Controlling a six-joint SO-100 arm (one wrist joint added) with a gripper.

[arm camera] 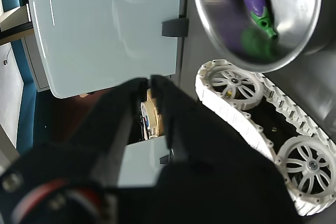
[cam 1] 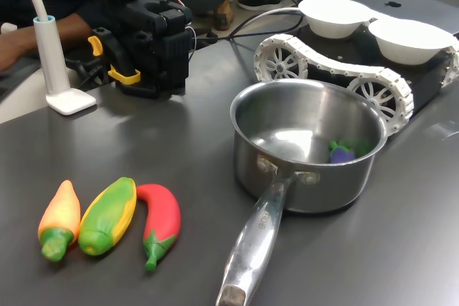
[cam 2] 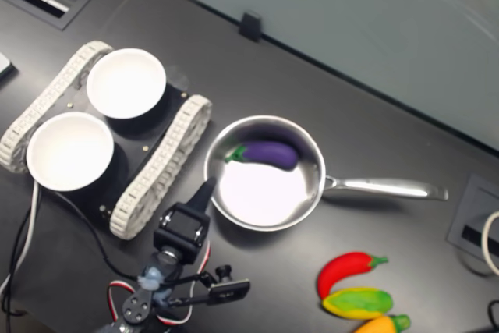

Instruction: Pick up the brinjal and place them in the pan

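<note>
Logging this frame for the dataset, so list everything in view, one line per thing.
brinjal: one, purple with green cap, lying inside the pan.
pan: one, shiny steel, mid-table, long handle toward the second exterior view's right.
chilli: one, red with green stem, on the table beside the corn.
corn: one, green and yellow, between the chilli and the orange vegetable.
orange vegetable: one, orange-yellow with green end, leftmost of the row in the first exterior view.
bowls: two, white, on the tracked vehicle.
tracked vehicle: one, black body with white tracks, beside the pan.
table: one, dark grey.
person's arm: one, at the table's far edge in the first exterior view.
gripper: one, black, shut, empty, apart from the pan.
</note>
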